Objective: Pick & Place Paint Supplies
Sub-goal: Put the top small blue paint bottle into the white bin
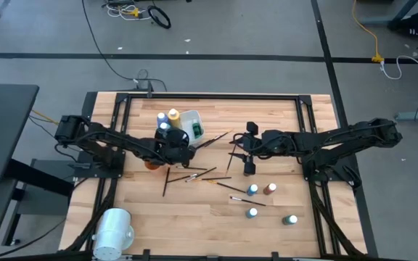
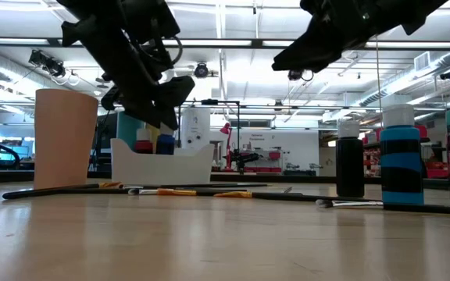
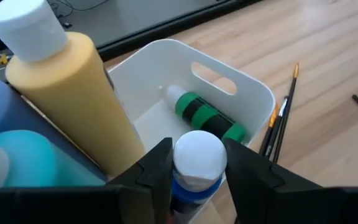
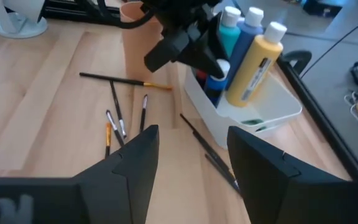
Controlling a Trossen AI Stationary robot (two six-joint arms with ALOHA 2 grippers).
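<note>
In the left wrist view my left gripper (image 3: 196,168) is opening around a blue paint bottle with a white cap (image 3: 197,152), at the near corner of the white tub (image 3: 253,93). In the tub stand a yellow bottle (image 3: 73,106), a teal bottle (image 3: 23,162) and a blue one (image 4: 250,31). A green bottle (image 3: 207,118) lies on the tub's floor. My right gripper (image 4: 191,134) hangs open above the table to the tub's right (image 1: 244,145), with nothing between its fingers. Thin brushes (image 1: 194,174) lie on the table. My left gripper is at the blue bottle's white cap (image 3: 188,186), one finger (image 3: 157,168) on each side. The fingers slant down from the table's left. The bottle is tilted, its cap toward the wrist, and its body (image 4: 214,84) dips behind the tub's wall.
An orange cup (image 1: 151,164) stands next to the left gripper. Loose bottles (image 1: 252,190) (image 1: 269,188) (image 1: 290,219) and a dark bottle (image 2: 350,168) stand on the right half. A large white cylinder (image 1: 115,228) lies at the near left corner.
</note>
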